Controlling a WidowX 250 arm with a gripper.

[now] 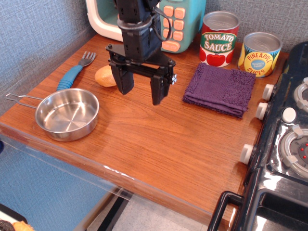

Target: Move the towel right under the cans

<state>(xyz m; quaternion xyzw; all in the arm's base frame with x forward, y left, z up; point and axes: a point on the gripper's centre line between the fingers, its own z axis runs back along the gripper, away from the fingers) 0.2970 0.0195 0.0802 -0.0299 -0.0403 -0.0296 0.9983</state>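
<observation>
Centre frame, the black gripper (141, 88) hangs with jaws spread, holding nothing. To its right lies the folded purple towel (220, 89), just below the tomato sauce can (219, 39) and pineapple can (259, 54) at upper right.

The brown wooden desk (144, 139) carries several things. Near its left edge lies a round steel pan with a wire handle (67, 114). Behind it lies a fork with a blue handle (76, 70), and beside that a tan toy chicken leg (104, 76), partly hidden. At the back stands a teal and white toy microwave (183, 24). On the right lies a folded dark purple terry towel (220, 89), and just behind it stand a red tomato sauce can (219, 39) and a yellow pineapple slices can (260, 54).
</observation>
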